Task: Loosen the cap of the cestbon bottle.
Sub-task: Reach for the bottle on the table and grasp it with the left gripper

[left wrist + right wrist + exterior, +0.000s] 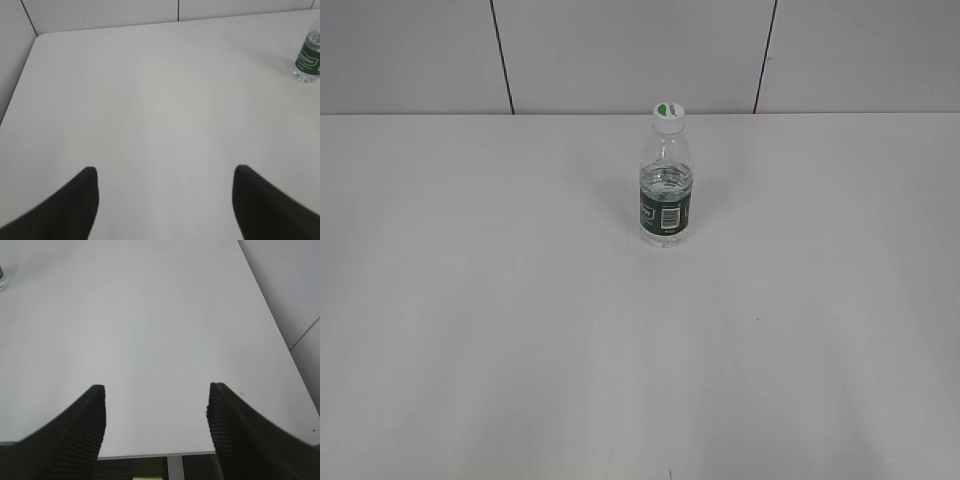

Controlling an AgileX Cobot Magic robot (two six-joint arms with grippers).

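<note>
Only outside, cap (668, 111) on upright cestbon bottle (666, 185), wrist views alone show left jaws, right jaws, both apart, empty

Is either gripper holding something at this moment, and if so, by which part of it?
Nothing is held. The left gripper and the right gripper both have open jaws with only bare table between them. The cestbon bottle stands alone, its cap untouched.

Clear ribbed plastic bottle (666, 190), glossy green label, smooth white plastic cap (668, 116), matt white desk (520, 330), black ridged pincer pads (80, 432).
</note>
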